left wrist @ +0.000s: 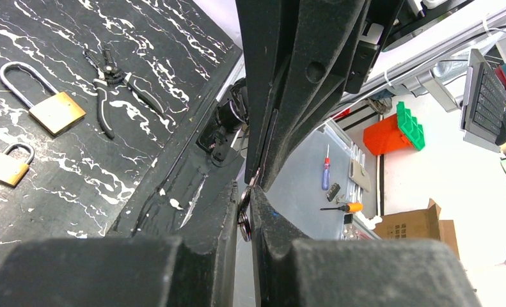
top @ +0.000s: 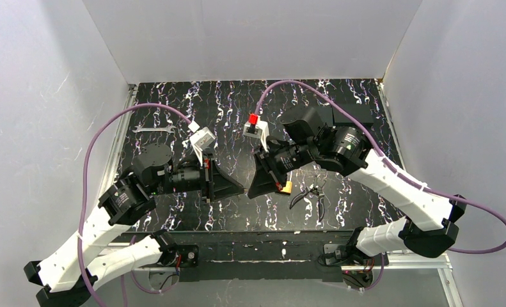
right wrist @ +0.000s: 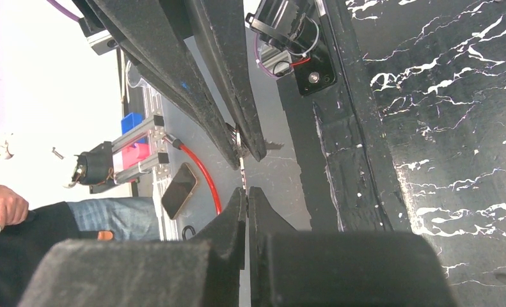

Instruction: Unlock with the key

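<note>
Nearest the arm bases, the left pincer (top: 240, 188) and the right pincer (top: 251, 192) meet tip to tip over the black table (top: 237, 102). Just beside the right pincer lie the black-handled pliers (top: 309, 195) and a brass padlock (top: 287, 187). The padlock is partly tucked under that pincer. The left wrist view shows a second, smaller padlock (left wrist: 7, 164) near them. Farther back on the left lies a silver wrench (top: 155, 129). A black box (top: 352, 114) sits at the back right.

The key (left wrist: 244, 217) is too small to see from above, and the pincer tips cover it. The wrist views show only thin bits of metal.

The key sits right between the two pincers, where their tips meet. The left pincer is squeezed onto its round head. The right pincer is just starting to open at the other end, the thin flat part.
</note>
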